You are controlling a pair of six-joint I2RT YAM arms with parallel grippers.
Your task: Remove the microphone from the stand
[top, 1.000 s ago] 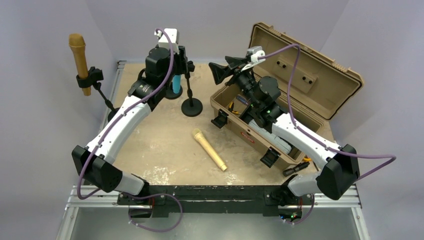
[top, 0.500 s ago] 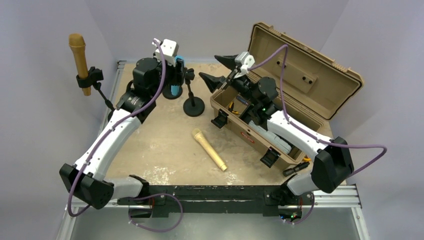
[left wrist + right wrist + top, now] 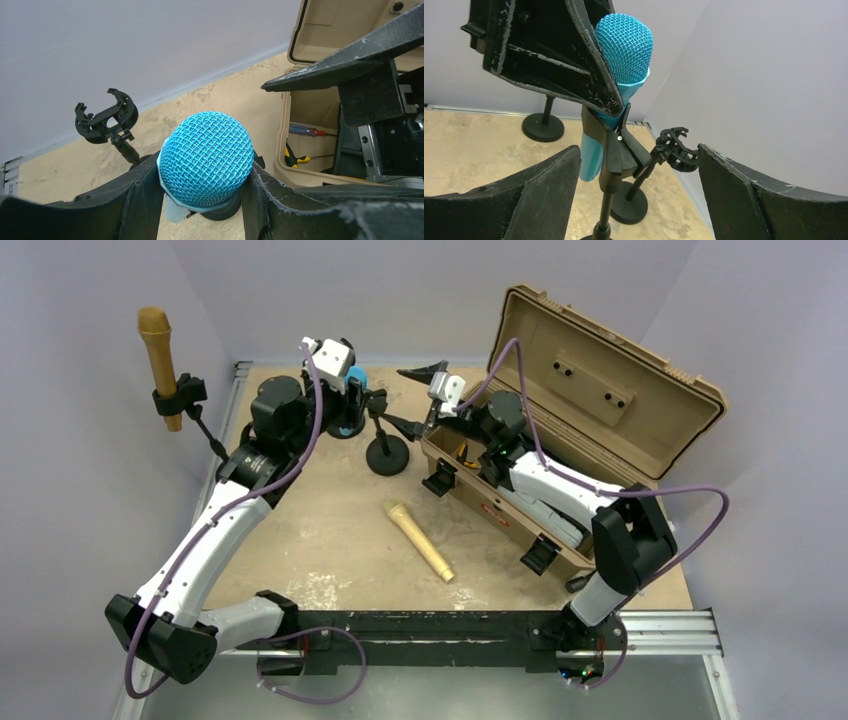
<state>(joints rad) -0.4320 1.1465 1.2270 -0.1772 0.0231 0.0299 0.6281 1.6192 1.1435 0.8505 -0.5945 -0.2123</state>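
The blue microphone [image 3: 624, 45] sits tilted in the clip [image 3: 616, 150] of a black stand [image 3: 386, 455]. Its mesh head [image 3: 207, 157] fills the left wrist view. My left gripper [image 3: 200, 185] is shut on that head, one finger pressed to each side; from above it is at the back of the table [image 3: 350, 395]. My right gripper [image 3: 638, 155] is open, and its fingers point at the stand's clip, just short of it. In the top view the right gripper [image 3: 412, 398] is just right of the stand.
A second stand with an empty clip [image 3: 674, 147] stands just behind. A brown microphone [image 3: 158, 345] is clipped on a stand at the far left. A gold microphone [image 3: 420, 540] lies mid-table. The open tan case [image 3: 600, 390] holds screwdrivers [image 3: 305, 131] at the right.
My right gripper has swung left from the case toward the stand's clip and has opened wider. The left arm's elbow has shifted left and its wrist has tilted, still gripping the microphone head.
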